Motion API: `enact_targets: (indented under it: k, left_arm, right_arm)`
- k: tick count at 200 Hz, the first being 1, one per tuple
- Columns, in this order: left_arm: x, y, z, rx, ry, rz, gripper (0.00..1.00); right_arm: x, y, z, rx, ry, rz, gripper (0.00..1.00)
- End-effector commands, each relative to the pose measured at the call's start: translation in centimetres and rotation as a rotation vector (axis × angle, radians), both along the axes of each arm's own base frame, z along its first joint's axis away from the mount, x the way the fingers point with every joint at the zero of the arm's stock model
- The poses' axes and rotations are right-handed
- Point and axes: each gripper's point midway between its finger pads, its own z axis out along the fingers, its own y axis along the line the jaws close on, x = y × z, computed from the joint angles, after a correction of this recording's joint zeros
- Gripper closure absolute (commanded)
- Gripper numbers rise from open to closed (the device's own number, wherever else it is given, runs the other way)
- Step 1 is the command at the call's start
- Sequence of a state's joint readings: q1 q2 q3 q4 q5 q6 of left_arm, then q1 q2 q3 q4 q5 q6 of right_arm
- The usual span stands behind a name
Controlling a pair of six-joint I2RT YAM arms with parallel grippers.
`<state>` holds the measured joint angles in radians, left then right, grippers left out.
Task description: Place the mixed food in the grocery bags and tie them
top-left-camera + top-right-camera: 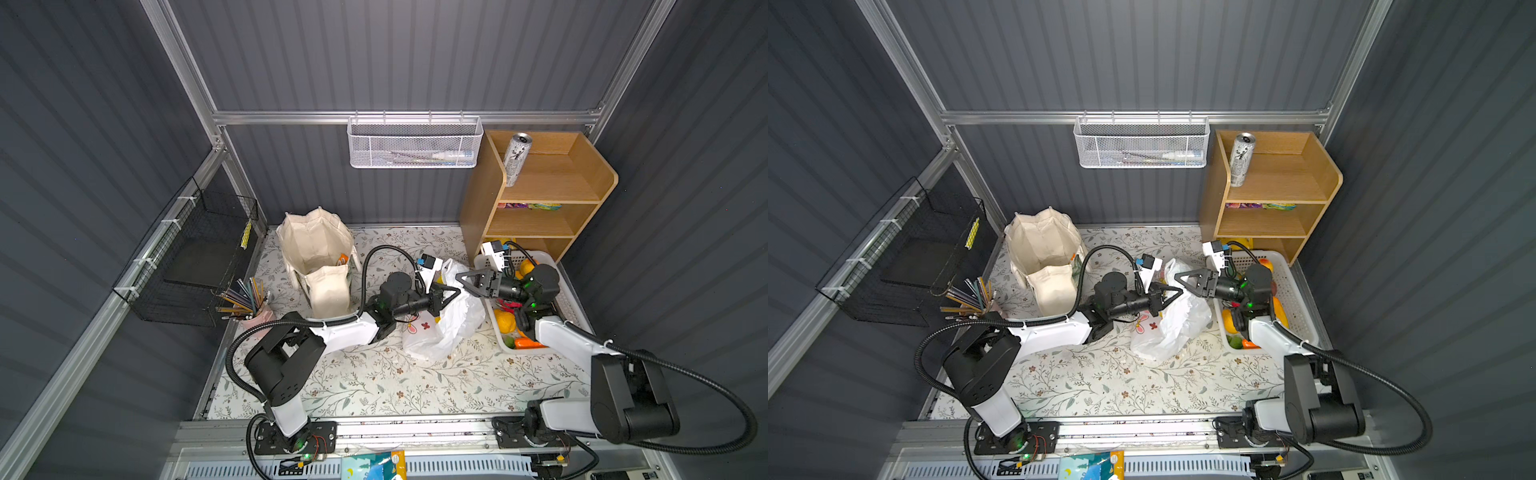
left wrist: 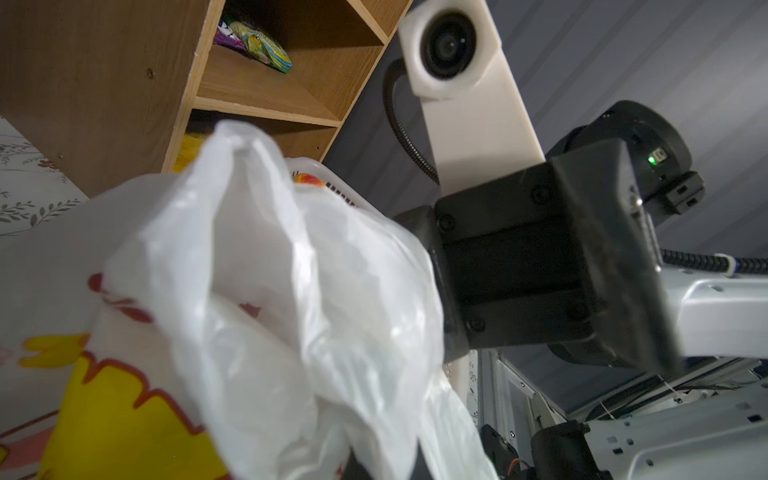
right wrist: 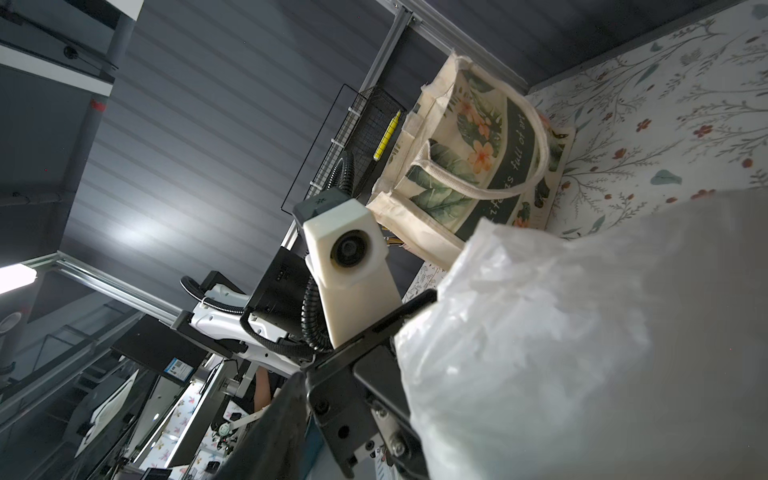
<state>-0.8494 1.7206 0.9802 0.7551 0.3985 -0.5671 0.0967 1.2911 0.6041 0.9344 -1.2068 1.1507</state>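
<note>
The thin white plastic grocery bag (image 1: 440,332) (image 1: 1167,332) with yellow and pink prints lies crumpled mid-table. My left gripper (image 1: 455,291) (image 1: 1178,291) is shut on its upper edge; in the left wrist view the plastic (image 2: 270,291) covers the jaws. My right gripper (image 1: 465,284) (image 1: 1185,286) hangs open just beside that edge, its fingers spread and holding nothing. The cream canvas tote (image 1: 316,245) (image 3: 478,158) stands open at the back left. Toy fruit, such as a yellow one (image 1: 505,322) and a carrot (image 1: 528,343), lies in the white basket (image 1: 569,299). A silver can (image 1: 516,160) and snack packets (image 1: 534,205) sit on the shelf.
A wooden shelf unit (image 1: 540,195) stands at the back right behind the basket. A pink cup of pencils (image 1: 257,316) sits at the left edge near a black wire basket (image 1: 199,257). A white mesh basket (image 1: 415,143) hangs on the back wall. A packet (image 1: 374,463) lies below the front rail.
</note>
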Motion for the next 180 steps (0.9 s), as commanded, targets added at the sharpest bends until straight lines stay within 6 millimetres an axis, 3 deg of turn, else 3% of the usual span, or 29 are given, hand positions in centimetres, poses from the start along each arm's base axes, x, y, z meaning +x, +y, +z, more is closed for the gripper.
enact_targets:
  k: [1, 19, 46, 97, 124, 180]
  left_arm:
    - [0.7, 1.1, 0.6, 0.011, -0.026, 0.055, 1.0]
    - [0.6, 1.4, 0.8, 0.008, -0.029, 0.059, 1.0]
    - [0.5, 1.4, 0.9, 0.004, -0.029, 0.054, 1.0]
    - [0.4, 1.4, 1.3, -0.008, -0.031, 0.05, 1.0]
    - [0.3, 1.3, 1.4, -0.009, -0.028, 0.043, 1.0]
    - [0.3, 1.2, 1.2, -0.009, -0.022, 0.035, 1.0]
  right_arm:
    - [0.0, -1.9, -0.2, -0.048, 0.04, -0.118, 0.47]
    - [-0.8, -2.8, -1.1, -0.175, 0.068, -0.206, 0.45]
    - [-2.5, -3.1, -2.4, -0.266, 0.121, -0.201, 0.45]
    - [-5.3, -2.8, -6.4, -0.359, 0.189, -0.188, 0.58]
    - [-5.1, -2.3, -7.7, -0.361, 0.209, -0.174, 0.56]
    - [-3.5, -1.0, -7.4, -0.352, 0.19, -0.15, 0.55]
